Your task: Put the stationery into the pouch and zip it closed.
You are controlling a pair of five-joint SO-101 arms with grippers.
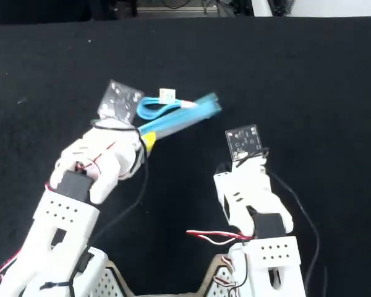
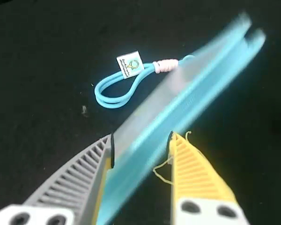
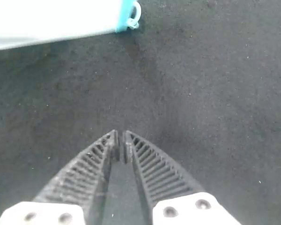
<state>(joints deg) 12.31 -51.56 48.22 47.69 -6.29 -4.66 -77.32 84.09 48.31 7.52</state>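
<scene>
The left fingers (image 2: 192, 168) are opening around one end of the light-blue pouch (image 2: 192, 89). Its far end extends past them, with its blue loop (image 2: 122, 91) alongside. The right fingers (image 3: 145, 161) are closed, empty and apart from the pouch, over the black bench (image 1: 309, 68).

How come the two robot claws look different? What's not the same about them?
The left claw is opening around the blue pouch; the right claw holds nothing. The left claw's fingers sit apart around it; the right claw's are pressed together. The left claw has one grey finger and one yellow; the right claw's are both grey. Both have ribbed fingers over the black table.
</scene>
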